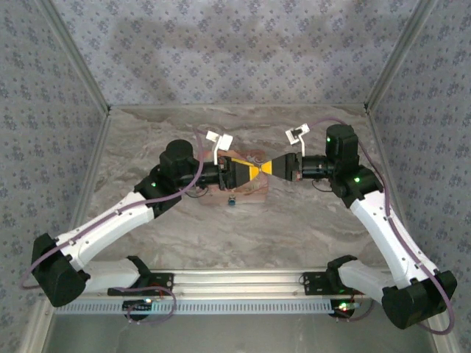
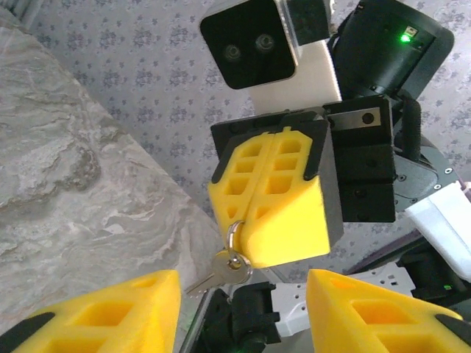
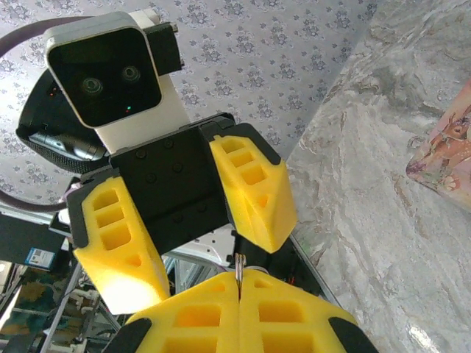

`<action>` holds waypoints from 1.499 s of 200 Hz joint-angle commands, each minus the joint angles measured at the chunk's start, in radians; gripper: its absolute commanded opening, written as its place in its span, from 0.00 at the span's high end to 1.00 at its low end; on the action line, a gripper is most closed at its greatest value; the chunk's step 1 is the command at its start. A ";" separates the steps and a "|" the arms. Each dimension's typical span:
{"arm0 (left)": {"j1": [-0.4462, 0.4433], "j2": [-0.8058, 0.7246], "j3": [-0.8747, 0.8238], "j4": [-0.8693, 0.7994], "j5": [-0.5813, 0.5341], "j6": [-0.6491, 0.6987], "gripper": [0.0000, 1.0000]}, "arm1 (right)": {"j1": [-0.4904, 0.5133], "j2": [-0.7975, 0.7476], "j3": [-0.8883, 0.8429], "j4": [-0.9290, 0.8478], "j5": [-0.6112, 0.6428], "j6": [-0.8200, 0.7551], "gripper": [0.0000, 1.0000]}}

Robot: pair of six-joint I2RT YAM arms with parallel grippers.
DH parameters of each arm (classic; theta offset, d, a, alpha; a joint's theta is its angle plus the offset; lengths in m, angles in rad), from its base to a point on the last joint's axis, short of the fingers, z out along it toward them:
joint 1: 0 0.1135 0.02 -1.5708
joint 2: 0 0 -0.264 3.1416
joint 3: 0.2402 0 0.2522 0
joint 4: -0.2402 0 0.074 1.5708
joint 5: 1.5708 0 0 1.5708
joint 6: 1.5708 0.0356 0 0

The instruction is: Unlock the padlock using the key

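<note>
Metal: one key [image 2: 221, 273], one padlock [image 1: 231, 200].

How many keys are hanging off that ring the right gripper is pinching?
1. A single silver key dangles from the ring pinched in the shut right gripper, held in mid-air facing the open left gripper. Another key could be hidden behind it.

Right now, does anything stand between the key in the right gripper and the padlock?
Yes, likely. The open left gripper faces the right gripper, which pinches the key by its ring. The padlock lies low beside the pink box, on the left gripper's side, so that gripper crowds the way down.
</note>
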 commanded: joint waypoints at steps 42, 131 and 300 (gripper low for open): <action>-0.021 0.050 0.021 0.107 0.047 -0.029 0.55 | 0.013 -0.012 -0.012 0.035 -0.019 0.027 0.94; -0.020 0.036 0.022 0.050 0.028 -0.003 0.87 | -0.016 -0.012 -0.017 0.032 -0.032 0.021 0.93; -0.020 0.011 0.013 0.017 -0.004 0.006 0.81 | -0.016 -0.021 -0.014 0.027 -0.046 0.018 0.92</action>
